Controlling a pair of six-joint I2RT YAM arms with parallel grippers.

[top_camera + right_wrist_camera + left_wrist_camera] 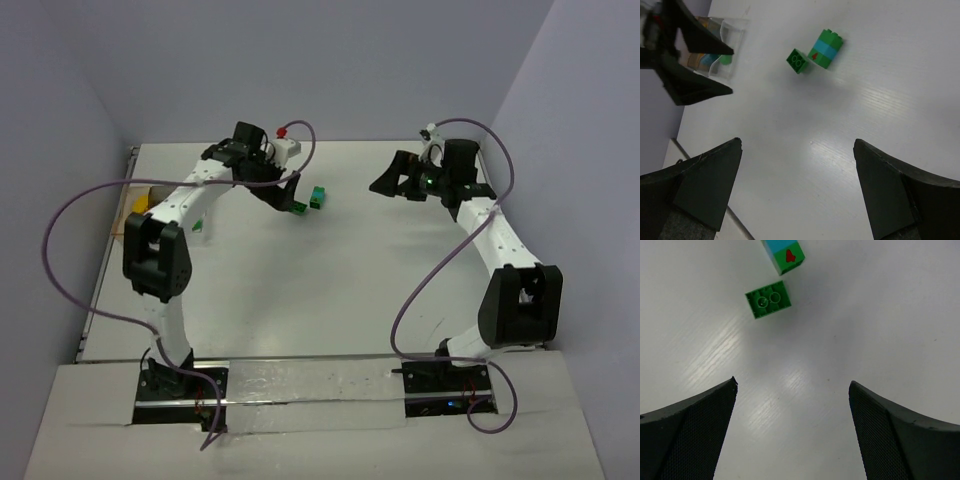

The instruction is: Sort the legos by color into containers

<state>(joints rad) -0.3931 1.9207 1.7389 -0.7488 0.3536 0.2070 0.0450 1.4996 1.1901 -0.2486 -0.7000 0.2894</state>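
right claw (797, 144) agape; clear tray (737, 45) holds legos (716, 59)

Probably a robotics lab: bare lilac walls (330, 60) enclose a plain white table (330, 290) bearing cabled arms (160, 260).

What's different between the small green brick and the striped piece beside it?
Colour: the small green brick is green all over; the striped piece is green with a cyan band and a red mark. Size: the brick is one low block; the striped piece is longer, in layers. Position: the brick lies nearer the left claw. Both sit on the table, close together, ungripped.
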